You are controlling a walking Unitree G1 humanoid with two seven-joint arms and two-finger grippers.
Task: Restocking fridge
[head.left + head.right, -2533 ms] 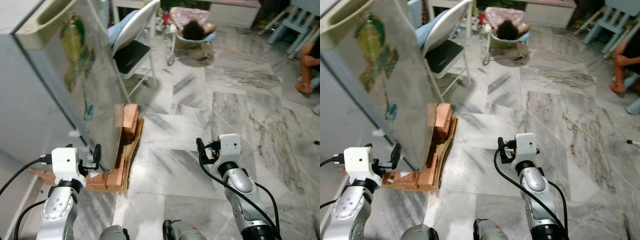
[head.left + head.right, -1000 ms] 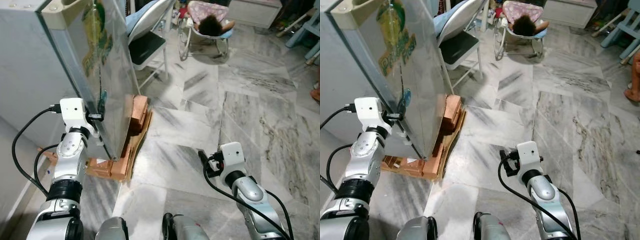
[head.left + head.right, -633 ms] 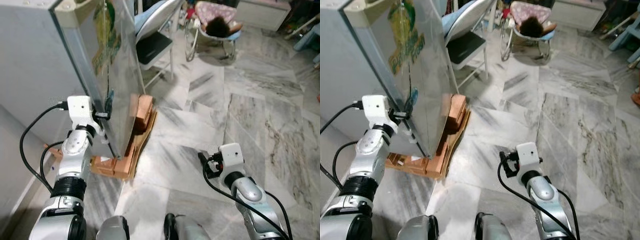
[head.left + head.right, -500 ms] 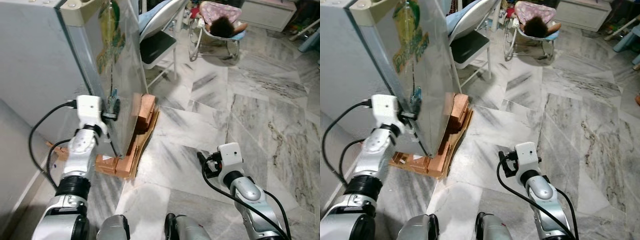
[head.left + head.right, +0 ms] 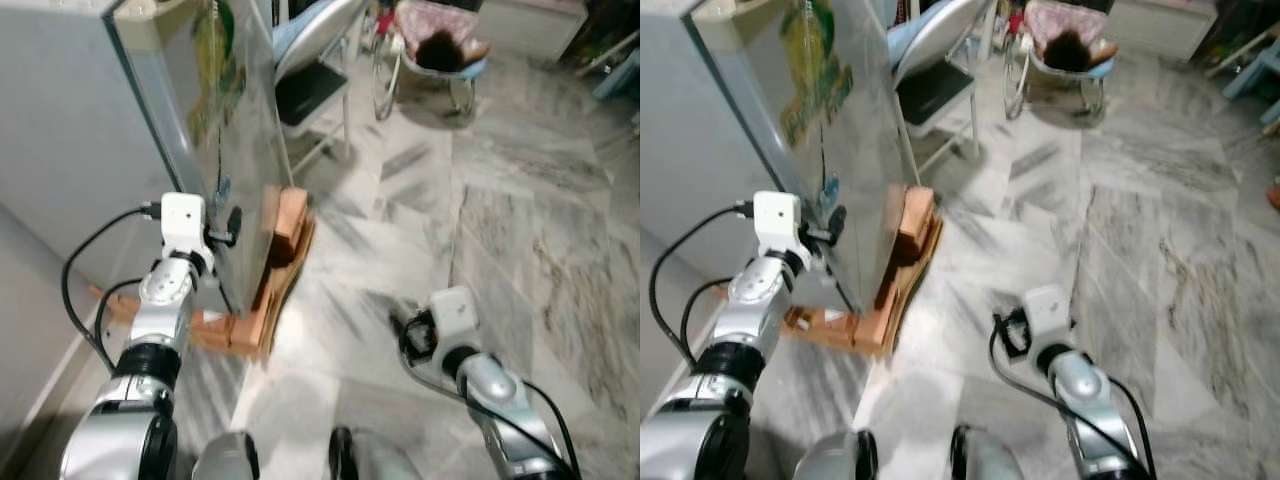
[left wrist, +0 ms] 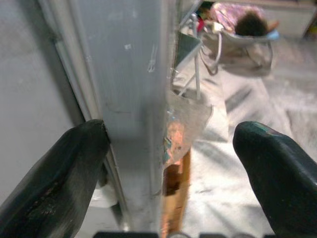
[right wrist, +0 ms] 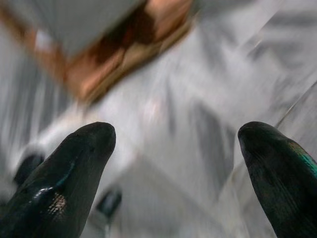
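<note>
Your left gripper has its two black fingers spread wide, straddling the vertical edge of the fridge door: one finger sits on the side of the door seam, the other out in front of the silver door face, and the door edge runs straight up between them without clearly touching either. From the head you see that gripper raised against the lower part of the fridge, at the door's edge. The fridge stands on wooden blocks over cardboard, on a marble floor. Your right gripper is also released, fingers well apart, hanging low over bare floor, well away from the fridge. Beyond the fridge stands a folding chair, and farther back a person lies in a bouncer seat.
</note>
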